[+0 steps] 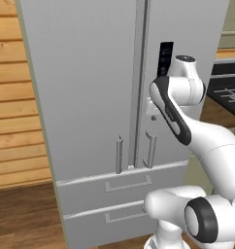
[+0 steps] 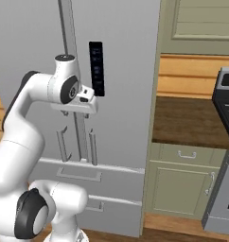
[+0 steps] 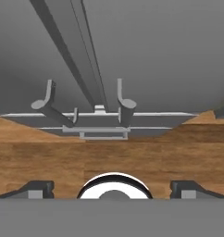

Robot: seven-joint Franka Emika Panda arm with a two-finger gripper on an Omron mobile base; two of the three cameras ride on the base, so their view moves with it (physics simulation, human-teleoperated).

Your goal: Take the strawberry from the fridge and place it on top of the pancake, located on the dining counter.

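Fingertips [image 3: 39, 189] of the gripper [image 3: 113, 189] sit at the bottom of the hand view, set wide apart, nothing between them, so it's open and holding nothing. Hand is pointed down along the front of the fridge [image 1: 90, 97], close to the door seam.

Fridge: both upper doors shut, both lower drawers [image 1: 119, 187] shut. Contents can't be seen, and the strawberry can't be located from these views.

Relative to the fridge:
- Two vertical bar handles [image 1: 119, 154] sit either side of the centre seam, near the bottom of the upper doors. Hand view shows them from above, the seam running between them.
- Dark control panel [image 2: 96, 68] is on the right-hand door, just beside the seam, above the wrist.
- Arm wrist [image 2: 69, 90] is in front of the seam, above the handles, not touching them as far as I can tell.
- Wood plank wall [image 1: 12, 97] is to its left.
- Dark-topped sage cabinet [image 2: 182, 184] is to its right, stove [image 2: 225, 156] beyond that.
- Wood floor [image 3: 109, 157] runs under the drawers.
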